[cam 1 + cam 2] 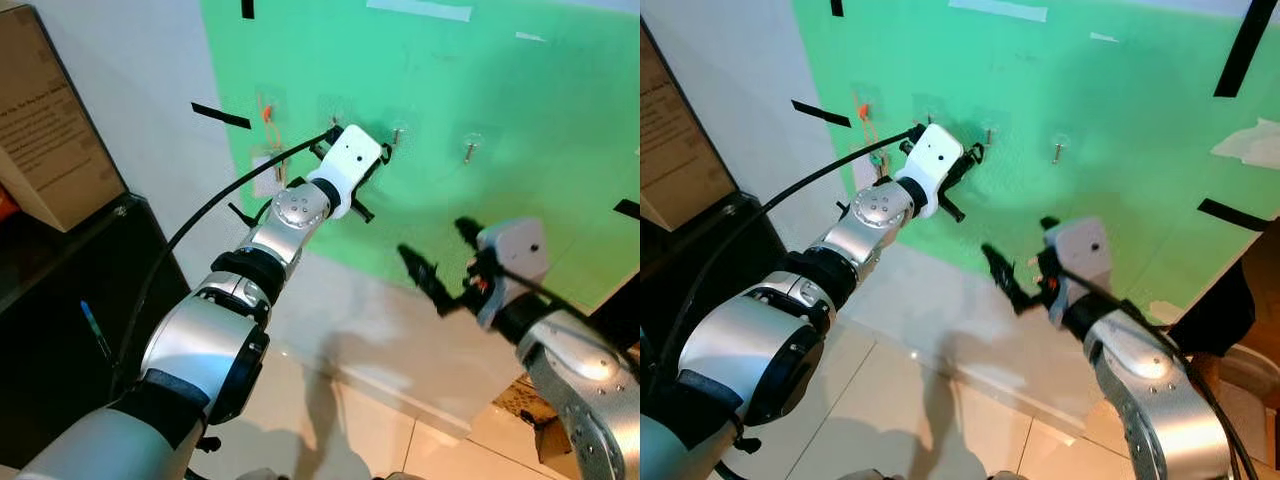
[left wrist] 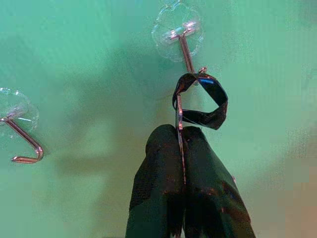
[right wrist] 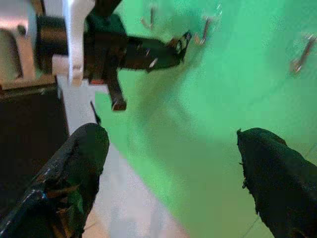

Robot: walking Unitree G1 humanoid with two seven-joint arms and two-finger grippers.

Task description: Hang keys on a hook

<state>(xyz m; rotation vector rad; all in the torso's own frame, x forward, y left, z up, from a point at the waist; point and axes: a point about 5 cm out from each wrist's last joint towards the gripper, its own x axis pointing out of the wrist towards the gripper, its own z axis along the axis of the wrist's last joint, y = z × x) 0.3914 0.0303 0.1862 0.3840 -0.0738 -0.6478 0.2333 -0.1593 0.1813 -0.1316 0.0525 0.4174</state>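
A clear wall hook (image 2: 184, 42) with a metal prong is stuck on the green wall panel (image 1: 480, 80). My left gripper (image 2: 181, 133) is raised to it and shut on a thin metal key (image 2: 179, 116) that carries a black loop (image 2: 202, 101). The top of the loop is just short of the tip of the prong. From the head, the left gripper (image 1: 378, 158) is seen just left of that hook (image 1: 397, 133). My right gripper (image 1: 440, 255) hangs open, lower and to the right, away from the wall, with nothing between its fingers.
More hooks (image 1: 468, 150) (image 2: 22, 139) line the panel on both sides. An orange-tagged bunch (image 1: 265, 115) hangs at the left end. Black tape strips (image 1: 220, 115) mark the wall. A cardboard box (image 1: 50, 130) stands on a dark cabinet (image 1: 60, 330) to my left.
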